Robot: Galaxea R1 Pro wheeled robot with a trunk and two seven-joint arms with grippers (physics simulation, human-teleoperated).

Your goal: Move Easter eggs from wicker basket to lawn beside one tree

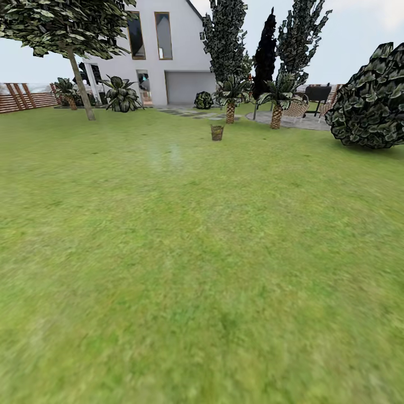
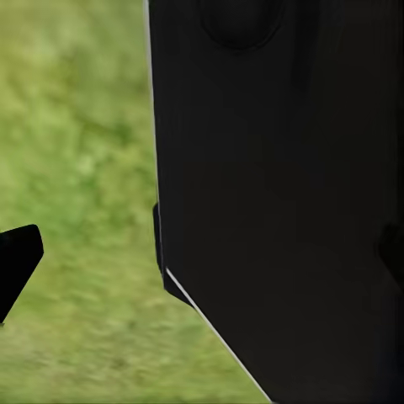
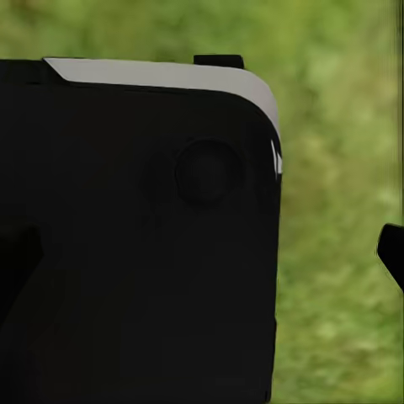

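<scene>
Basket point(image 1: 217, 132) far ahead on lawn point(image 1: 185, 269), slightly right of centre; neither arm nearer. Eggs probably inside, too small to see. Gripper states: cannot tell.

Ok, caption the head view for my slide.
Wide lawn with the small wicker basket far ahead, a white house, palms and trees beyond.

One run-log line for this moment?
phase: approach | wicker basket: far ahead on lawn | eggs: not discernible | jaws: cannot tell
</scene>
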